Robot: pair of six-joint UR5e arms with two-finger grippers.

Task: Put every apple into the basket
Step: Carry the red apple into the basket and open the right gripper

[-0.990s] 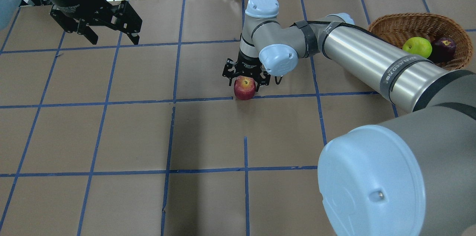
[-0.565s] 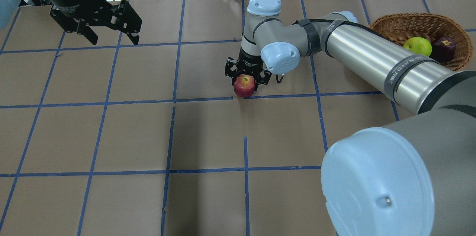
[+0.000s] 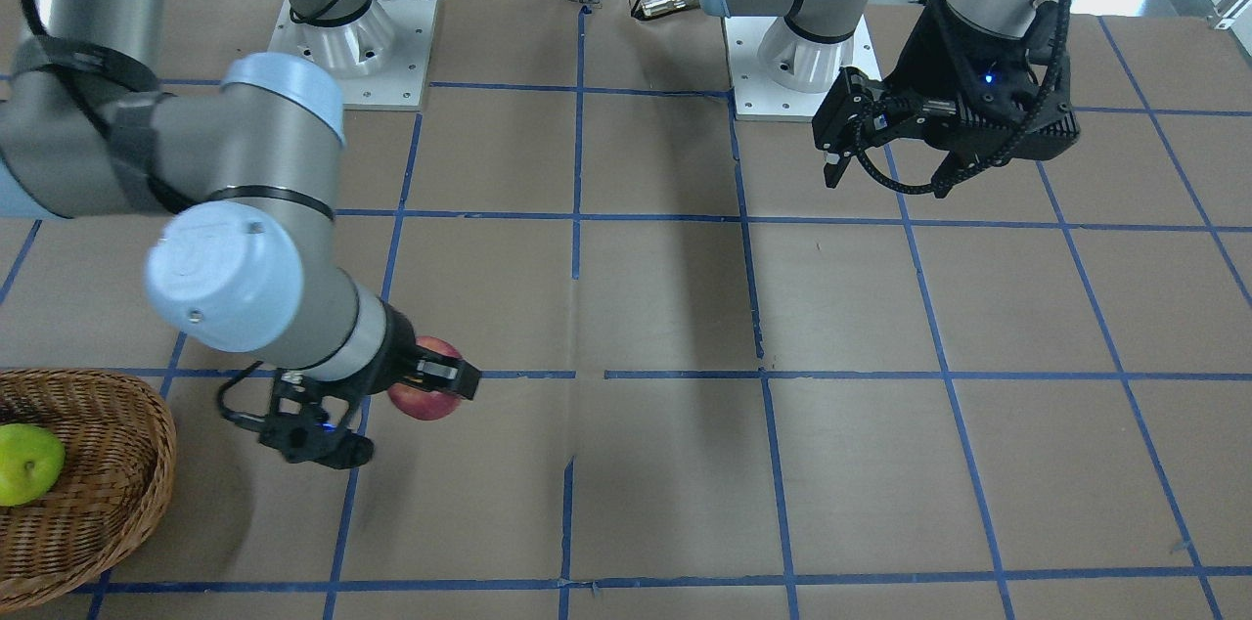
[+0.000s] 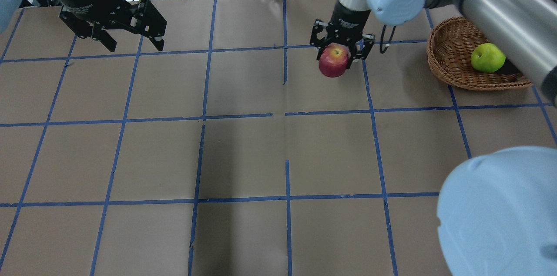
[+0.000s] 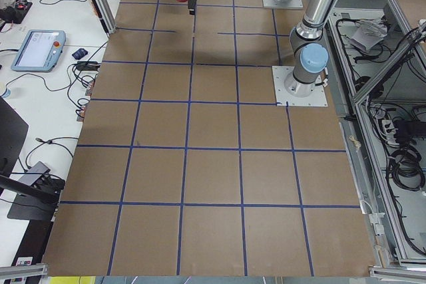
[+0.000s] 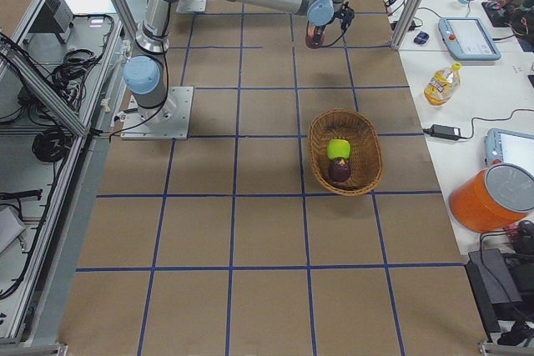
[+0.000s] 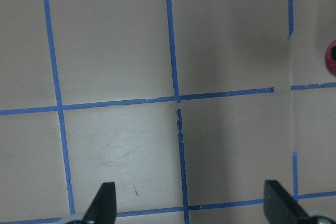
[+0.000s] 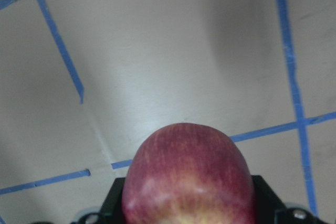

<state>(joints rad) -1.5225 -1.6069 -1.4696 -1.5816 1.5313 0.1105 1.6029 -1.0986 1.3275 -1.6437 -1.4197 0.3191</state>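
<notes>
My right gripper (image 4: 335, 58) is closed on the round red apple with yellow blush (image 4: 333, 68), raised above the brown tabletop (image 4: 243, 158), so it can pass over the rim of the woven light-brown wicker basket (image 4: 439, 56) nearby.

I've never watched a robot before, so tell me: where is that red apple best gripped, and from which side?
Across its widest middle, from straight above. The red apple is round with its stem end up, so opposite sides give an even pinch; the right hand holds it that way.
</notes>
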